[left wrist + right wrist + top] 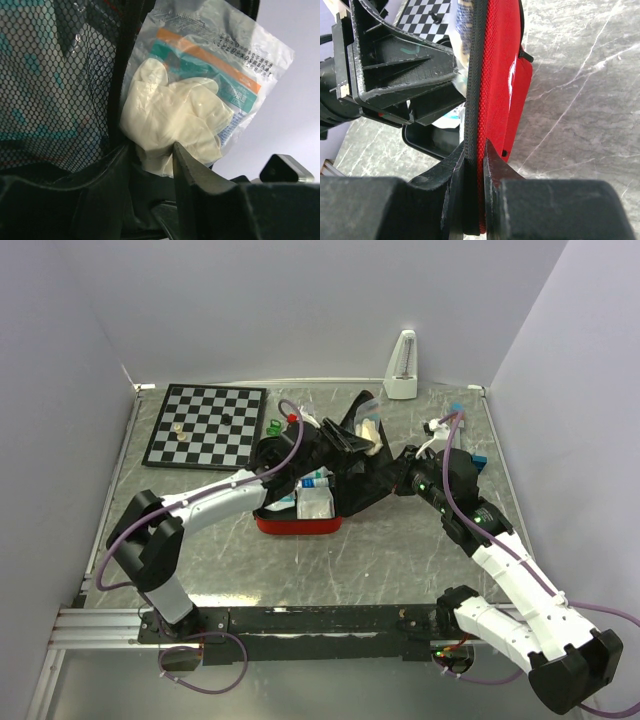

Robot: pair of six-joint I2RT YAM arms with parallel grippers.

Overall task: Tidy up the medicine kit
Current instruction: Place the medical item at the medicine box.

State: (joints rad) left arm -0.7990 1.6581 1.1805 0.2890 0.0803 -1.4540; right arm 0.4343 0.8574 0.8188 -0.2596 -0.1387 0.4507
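Black plastic fingers of the left gripper (pixel 152 155) are opening at the lower end of a clear plastic glove packet (pixel 200 95) with cream latex gloves bunched inside. The jaws stand part-way apart. The grip is easing, though the contact itself is hidden low in the left wrist view. From the fingertips the packet's long axis runs toward the upper right of the frame. Just left of it, across a dark seam, hangs the lid's black mesh pocket (pixel 55 85), filling the left half of that frame. The coming move therefore likely turns on carrying the packet leftward, in behind that netting.

The right gripper (pixel 475 150) is nipped nearly closed on the zippered rim of the red fabric lid (pixel 497 75), holding it upright. In the top view the red rounded zippered clamshell medicine kit (pixel 300 525) sits open at the centre of the grey marbled table (pixel 400 560), with both grippers meeting above it.
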